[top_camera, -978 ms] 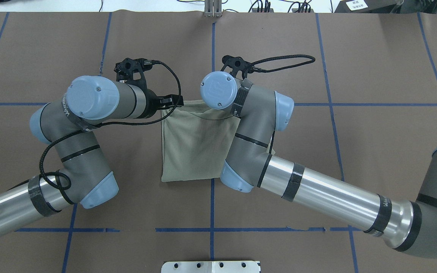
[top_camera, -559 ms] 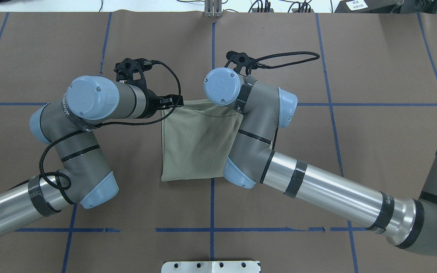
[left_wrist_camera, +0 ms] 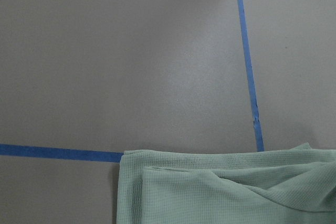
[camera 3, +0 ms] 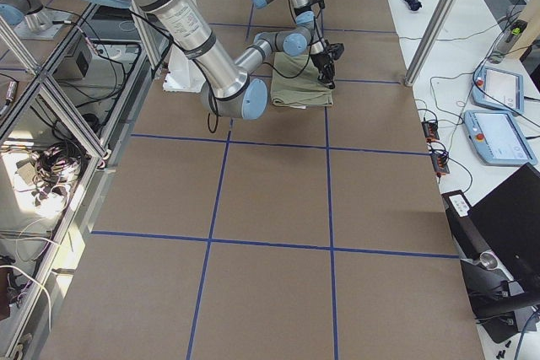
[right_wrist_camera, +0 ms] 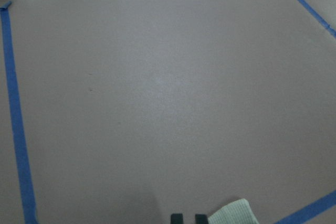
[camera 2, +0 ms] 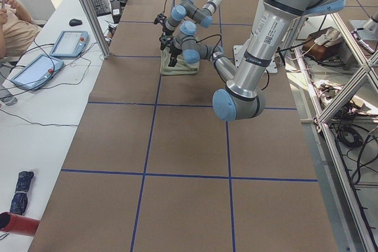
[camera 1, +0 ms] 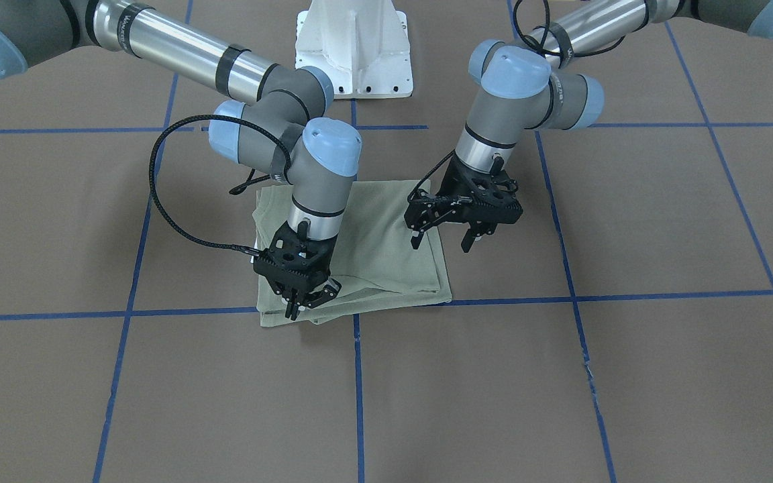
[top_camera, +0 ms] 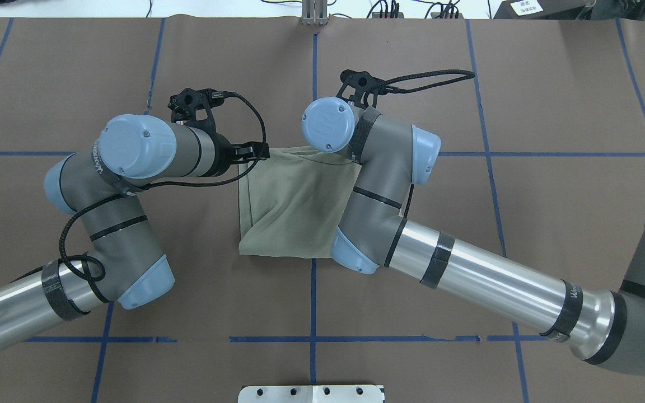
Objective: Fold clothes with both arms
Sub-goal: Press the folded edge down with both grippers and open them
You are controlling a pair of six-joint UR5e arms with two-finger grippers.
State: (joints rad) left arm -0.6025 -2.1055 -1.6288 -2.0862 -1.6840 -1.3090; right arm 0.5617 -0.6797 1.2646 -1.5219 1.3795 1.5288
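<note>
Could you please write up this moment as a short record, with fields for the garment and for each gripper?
garment: green shirt, folded to a rough rectangle, lying on the brown table
right gripper: shut on the shirt's edge at a corner far from the robot's base; the cloth rises in a ridge there
left gripper: open, one finger over the shirt and one past its side edge; contact unclear
markings: blue tape lines form a grid on the table
</note>
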